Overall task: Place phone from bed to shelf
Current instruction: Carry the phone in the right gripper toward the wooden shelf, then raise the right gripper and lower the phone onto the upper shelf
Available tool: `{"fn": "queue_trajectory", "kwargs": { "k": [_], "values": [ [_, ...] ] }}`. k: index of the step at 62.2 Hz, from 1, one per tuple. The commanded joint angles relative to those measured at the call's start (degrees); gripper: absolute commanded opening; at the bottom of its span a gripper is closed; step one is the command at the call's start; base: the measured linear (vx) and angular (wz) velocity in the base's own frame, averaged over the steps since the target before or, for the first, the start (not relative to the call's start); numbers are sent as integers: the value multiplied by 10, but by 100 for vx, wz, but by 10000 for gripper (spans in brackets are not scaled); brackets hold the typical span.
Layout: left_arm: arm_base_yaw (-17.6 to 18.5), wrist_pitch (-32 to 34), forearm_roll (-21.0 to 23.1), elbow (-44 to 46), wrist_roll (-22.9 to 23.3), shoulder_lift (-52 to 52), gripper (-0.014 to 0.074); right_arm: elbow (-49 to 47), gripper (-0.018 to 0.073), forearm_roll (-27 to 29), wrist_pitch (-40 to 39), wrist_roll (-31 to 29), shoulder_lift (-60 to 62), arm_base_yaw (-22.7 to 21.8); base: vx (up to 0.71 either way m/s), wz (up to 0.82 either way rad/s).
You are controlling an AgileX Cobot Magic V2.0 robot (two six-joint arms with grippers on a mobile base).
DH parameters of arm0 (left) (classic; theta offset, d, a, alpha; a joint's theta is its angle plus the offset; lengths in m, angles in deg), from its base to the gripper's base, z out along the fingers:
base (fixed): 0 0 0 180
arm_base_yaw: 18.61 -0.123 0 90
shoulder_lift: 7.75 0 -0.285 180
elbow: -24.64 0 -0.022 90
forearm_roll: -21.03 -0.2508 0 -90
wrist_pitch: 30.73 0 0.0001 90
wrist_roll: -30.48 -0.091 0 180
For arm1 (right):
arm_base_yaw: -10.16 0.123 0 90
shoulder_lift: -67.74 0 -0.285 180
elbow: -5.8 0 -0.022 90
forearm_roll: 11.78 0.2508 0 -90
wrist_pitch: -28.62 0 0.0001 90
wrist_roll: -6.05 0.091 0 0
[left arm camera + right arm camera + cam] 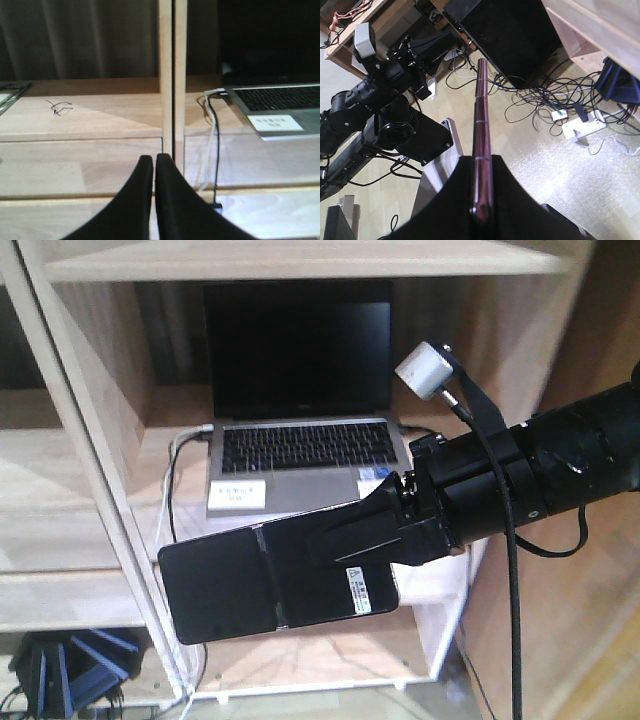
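Right wrist view alone shows the phone (481, 125) edge-on.

We read no full word anywhere. White sticker (362, 590) on the phone (225, 585): a small triangle sign plus fine print, too small to make out. White label (237, 494) on the laptop (300, 455) palm rest: two lines of print, blurred; the left wrist view shows it too, also unreadable. Small blue sticker (374, 473) at the right end of the palm rest, nothing legible. Key legends too small. Dark scribble (59, 106) on a shelf (100, 120) board, no letter we can name.
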Motion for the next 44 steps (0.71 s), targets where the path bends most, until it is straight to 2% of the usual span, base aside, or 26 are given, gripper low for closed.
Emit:
{"fn": "queue_trajectory", "kwargs": {
  "k": [1,44],
  "values": [
    [0,40,5,-4,0,-5,1,-19,-2,50,43,-3,19,0,28,11],
    [0,40,5,-4,0,-5,1,-19,-2,50,43,-2,19,0,21,5]
  ]
}}
